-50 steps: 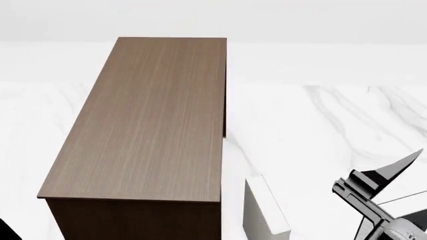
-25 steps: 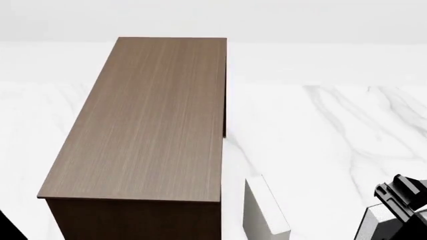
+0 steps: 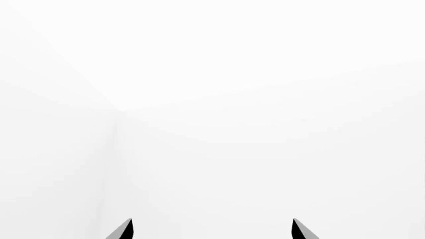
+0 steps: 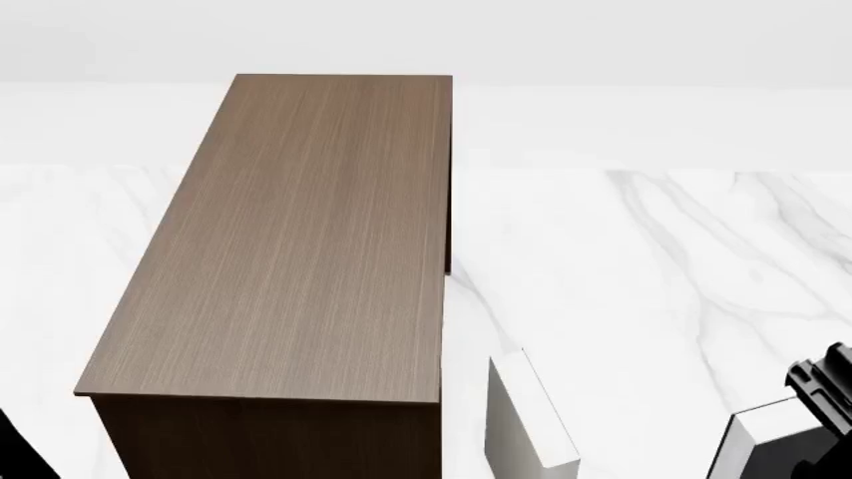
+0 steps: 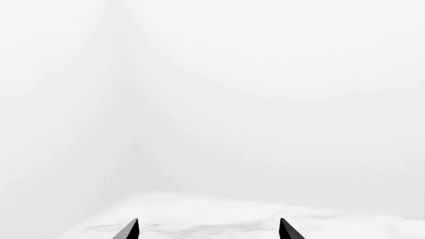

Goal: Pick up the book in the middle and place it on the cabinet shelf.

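Head view showed me still reaching: right hand spread and empty beside the cabinet shelf, needing the book next.

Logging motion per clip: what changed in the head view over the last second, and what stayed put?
The right gripper dropped toward the lower right corner; its spread fingers, plain a second ago, are now mostly out of frame. A grey-covered book with white page edges has come into clearer view beside it. The cabinet and the pale book to its right did not move.

1 cabinet, 2 books
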